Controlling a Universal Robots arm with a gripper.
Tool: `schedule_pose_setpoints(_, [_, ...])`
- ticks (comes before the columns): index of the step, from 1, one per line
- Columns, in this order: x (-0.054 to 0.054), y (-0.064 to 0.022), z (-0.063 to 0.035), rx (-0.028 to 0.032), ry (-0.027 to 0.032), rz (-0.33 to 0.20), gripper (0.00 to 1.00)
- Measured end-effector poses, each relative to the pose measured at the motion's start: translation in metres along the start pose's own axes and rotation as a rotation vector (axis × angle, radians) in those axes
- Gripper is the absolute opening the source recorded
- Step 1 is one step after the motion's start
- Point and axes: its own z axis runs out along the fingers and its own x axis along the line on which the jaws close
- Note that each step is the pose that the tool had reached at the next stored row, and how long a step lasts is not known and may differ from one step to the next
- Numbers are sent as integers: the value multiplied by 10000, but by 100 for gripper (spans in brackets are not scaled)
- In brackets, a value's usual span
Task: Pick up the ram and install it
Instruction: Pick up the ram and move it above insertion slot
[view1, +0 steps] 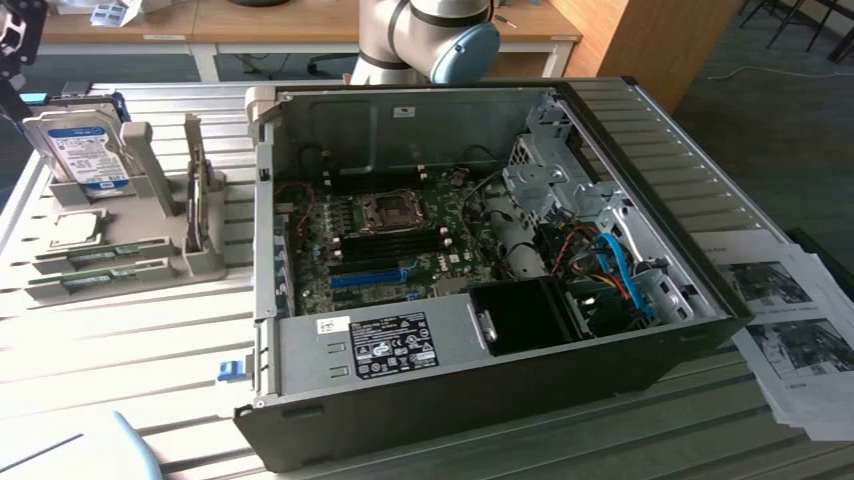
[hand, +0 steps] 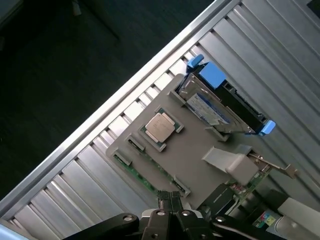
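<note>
The ram (hand: 134, 172) is a thin green stick lying in a slot along the edge of a grey holder (hand: 195, 150). My gripper (hand: 170, 196) hovers above the holder, well away from that stick, fingers shut with nothing between them. In the exterior view two green ram sticks (view1: 100, 262) lie in the front slots of the same holder (view1: 147, 250) at that view's left. The open computer case (view1: 481, 250) stands beside it, with the motherboard (view1: 387, 235) and its long black slots (view1: 400, 243) exposed.
The holder also carries a silver processor chip (hand: 160, 126), a hard drive (view1: 80, 150) with blue brackets and an upright card (view1: 200, 205). Everything rests on a slatted metal table (view1: 134, 350). Printed papers (view1: 787, 320) lie at the exterior view's right. The arm's base (view1: 427, 40) rises behind the case.
</note>
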Motion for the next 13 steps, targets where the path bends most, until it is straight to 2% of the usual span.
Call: schedule_pose_setpoints(13, [0, -1, 4, -42, 88, -1944, 9])
